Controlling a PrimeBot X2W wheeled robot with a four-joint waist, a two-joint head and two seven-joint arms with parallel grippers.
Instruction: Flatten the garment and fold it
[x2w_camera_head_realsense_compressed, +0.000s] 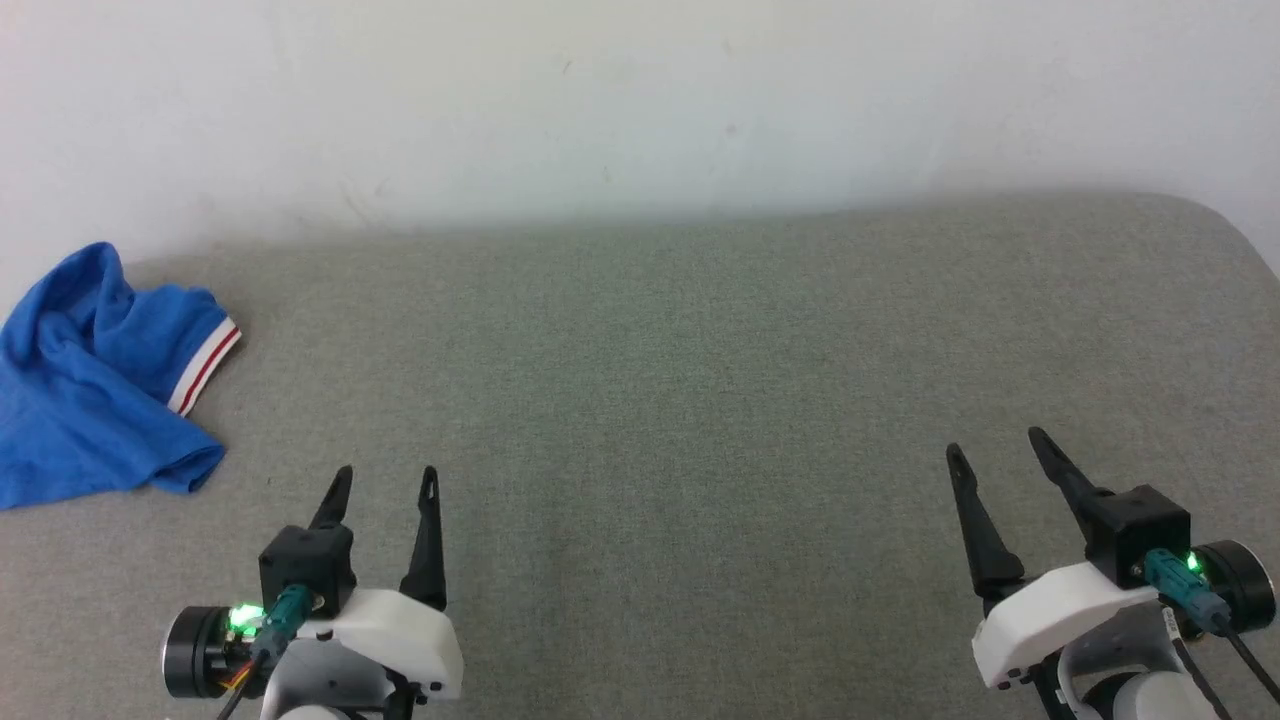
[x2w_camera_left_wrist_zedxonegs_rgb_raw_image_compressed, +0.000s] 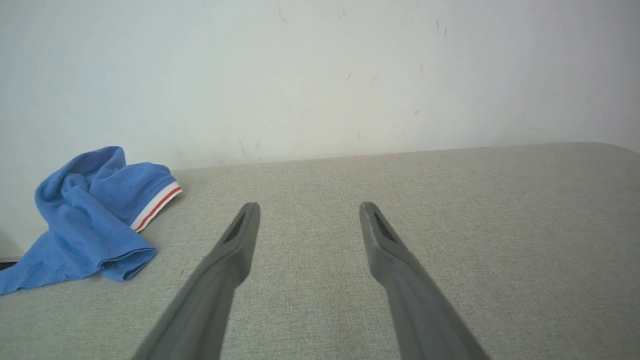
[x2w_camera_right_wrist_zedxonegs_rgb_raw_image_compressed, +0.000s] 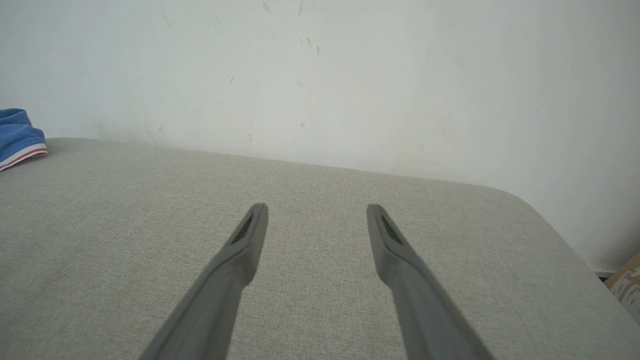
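The garment (x2w_camera_head_realsense_compressed: 90, 390) is a crumpled bright blue heap with a white and red striped cuff, lying at the far left of the grey fabric surface (x2w_camera_head_realsense_compressed: 700, 400) against the wall. It also shows in the left wrist view (x2w_camera_left_wrist_zedxonegs_rgb_raw_image_compressed: 85, 220) and at the left edge of the right wrist view (x2w_camera_right_wrist_zedxonegs_rgb_raw_image_compressed: 17, 135). My left gripper (x2w_camera_head_realsense_compressed: 388, 472) hovers near the front edge, to the right of the garment and apart from it, open with nothing between its fingers (x2w_camera_left_wrist_zedxonegs_rgb_raw_image_compressed: 310, 206). My right gripper (x2w_camera_head_realsense_compressed: 995, 442) is far to the right, open and empty (x2w_camera_right_wrist_zedxonegs_rgb_raw_image_compressed: 316, 206).
A white wall (x2w_camera_head_realsense_compressed: 640, 100) runs along the back of the surface. The surface has a rounded far right corner (x2w_camera_right_wrist_zedxonegs_rgb_raw_image_compressed: 525, 200). Past that corner, low on the floor, stands a cardboard box (x2w_camera_right_wrist_zedxonegs_rgb_raw_image_compressed: 625, 285).
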